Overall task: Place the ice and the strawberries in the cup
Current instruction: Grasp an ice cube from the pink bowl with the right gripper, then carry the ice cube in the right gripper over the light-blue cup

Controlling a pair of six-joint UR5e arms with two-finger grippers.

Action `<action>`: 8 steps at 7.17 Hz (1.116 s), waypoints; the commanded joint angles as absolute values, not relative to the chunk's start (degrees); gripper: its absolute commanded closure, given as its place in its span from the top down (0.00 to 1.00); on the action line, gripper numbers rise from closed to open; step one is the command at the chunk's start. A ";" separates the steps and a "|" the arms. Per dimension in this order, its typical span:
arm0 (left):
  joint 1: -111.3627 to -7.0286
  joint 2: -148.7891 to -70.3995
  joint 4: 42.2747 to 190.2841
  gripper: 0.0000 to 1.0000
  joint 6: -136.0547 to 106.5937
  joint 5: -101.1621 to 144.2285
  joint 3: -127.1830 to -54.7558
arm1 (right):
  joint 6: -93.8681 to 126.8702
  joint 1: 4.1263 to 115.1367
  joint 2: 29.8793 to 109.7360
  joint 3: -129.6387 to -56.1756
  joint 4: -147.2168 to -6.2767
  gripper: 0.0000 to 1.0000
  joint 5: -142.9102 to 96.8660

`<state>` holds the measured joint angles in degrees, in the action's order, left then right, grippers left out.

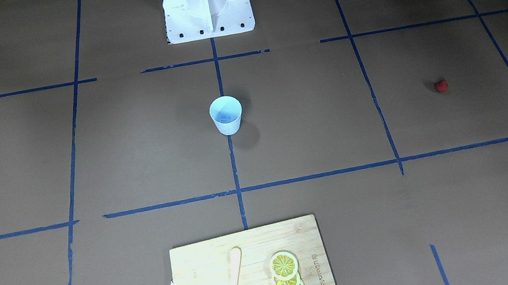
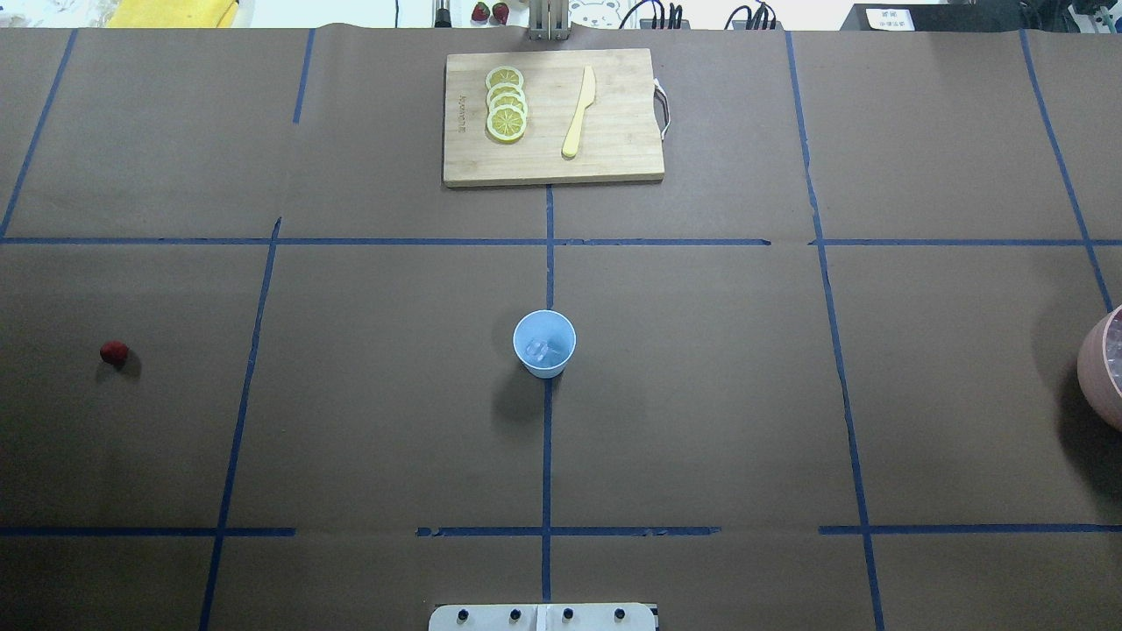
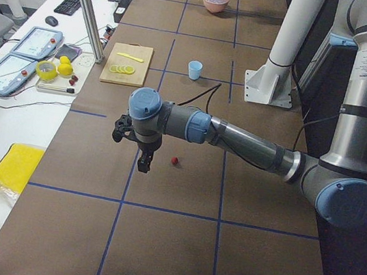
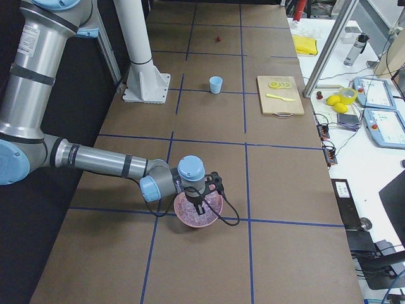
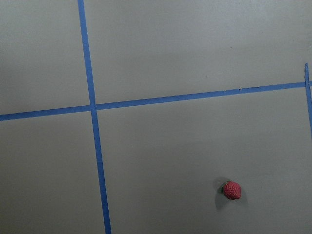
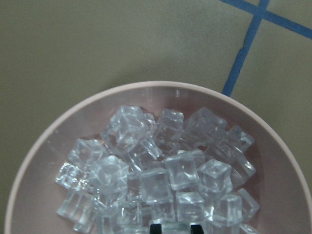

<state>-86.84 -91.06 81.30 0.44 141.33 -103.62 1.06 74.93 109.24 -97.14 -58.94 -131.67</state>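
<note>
The pale blue cup (image 2: 544, 343) stands upright at the table's middle, with clear ice (image 2: 538, 351) inside it. A small red strawberry (image 2: 114, 352) lies alone far to the left, also low in the left wrist view as the strawberry (image 5: 232, 190). My left gripper (image 3: 143, 163) hangs above the table beside the berry; I cannot tell if it is open or shut. My right gripper (image 6: 175, 227) is down in the pink bowl (image 6: 146, 90) of ice cubes (image 6: 156, 183). Its fingertips (image 6: 156, 227) stand one cube's width apart, closed on a cube.
A wooden cutting board (image 2: 552, 118) lies at the far side, carrying lemon slices (image 2: 507, 103) and a pale knife (image 2: 579, 112). The pink bowl (image 2: 1103, 368) sits at the table's right edge. The robot's white base (image 1: 206, 2) stands on the near side.
</note>
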 commanded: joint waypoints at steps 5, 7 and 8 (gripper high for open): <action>-86.84 -90.97 81.30 1.00 0.44 141.33 -102.92 | 5.50 73.76 91.11 -119.88 -99.99 0.00 -133.42; -86.84 -91.05 81.30 1.00 0.44 141.33 -102.57 | 20.85 64.83 81.26 -118.40 -100.90 0.00 -133.07; -86.84 -91.05 81.39 1.00 0.44 141.33 -102.57 | 29.71 61.21 75.47 -116.30 -101.68 0.00 -132.98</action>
<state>-86.84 -91.02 81.32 0.44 141.35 -102.65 19.72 66.06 82.21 -118.25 -100.71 -133.14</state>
